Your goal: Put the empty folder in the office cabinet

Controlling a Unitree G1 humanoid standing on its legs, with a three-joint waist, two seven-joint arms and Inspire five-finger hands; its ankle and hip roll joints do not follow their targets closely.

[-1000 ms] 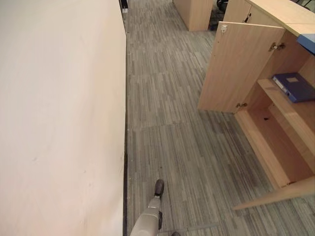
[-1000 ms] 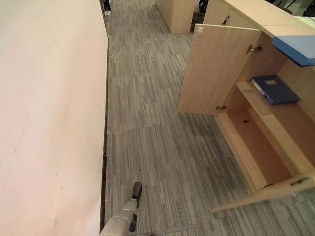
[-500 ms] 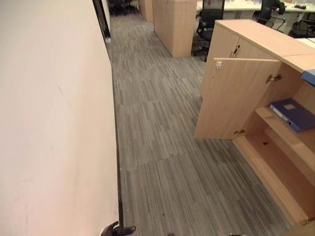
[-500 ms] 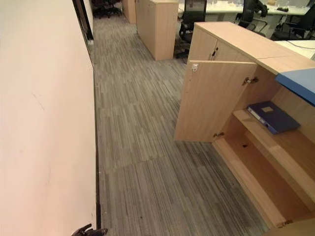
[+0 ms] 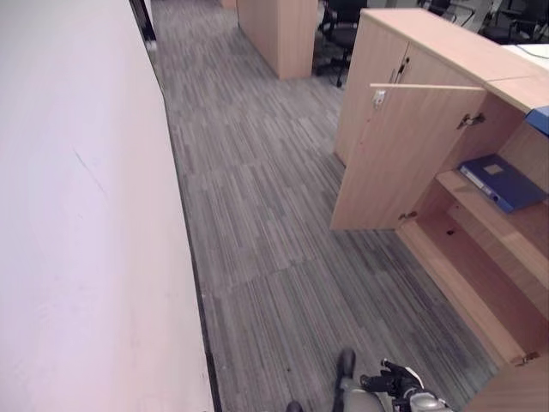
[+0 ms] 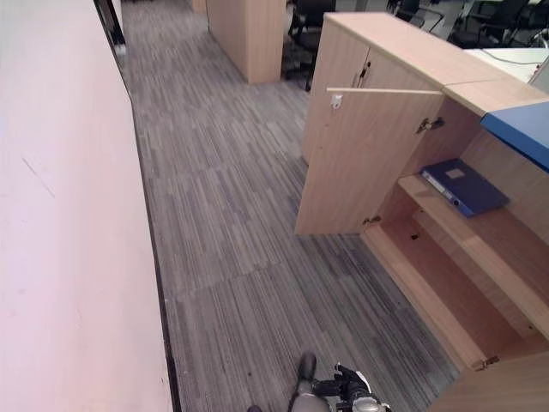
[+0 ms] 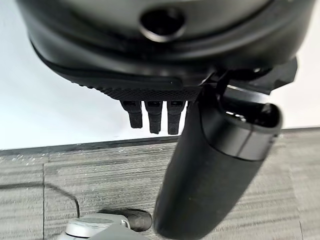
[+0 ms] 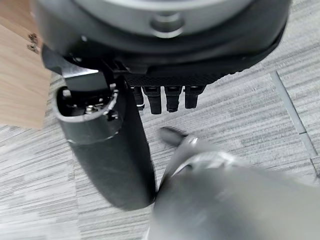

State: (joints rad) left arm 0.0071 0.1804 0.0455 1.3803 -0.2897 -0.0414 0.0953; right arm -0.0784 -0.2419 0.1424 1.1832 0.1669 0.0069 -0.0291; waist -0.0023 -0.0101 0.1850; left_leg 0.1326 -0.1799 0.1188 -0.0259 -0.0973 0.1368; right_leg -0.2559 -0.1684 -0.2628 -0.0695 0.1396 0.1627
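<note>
Hands [image 7: 165, 95] [image 8: 160, 90] hang open and empty; folder [image 5: 502, 182] stays on cabinet [image 5: 515, 257] shelf.

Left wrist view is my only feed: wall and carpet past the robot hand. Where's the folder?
Observer: A blue folder lies flat on the shelf inside the office cabinet.
Operator: Is the door open?
Observer: Yes, the cabinet door stands swung wide open.
Operator: Is the right robot hand holding anything?
Observer: No, the right robot hand has straight fingers and holds nothing.
</note>
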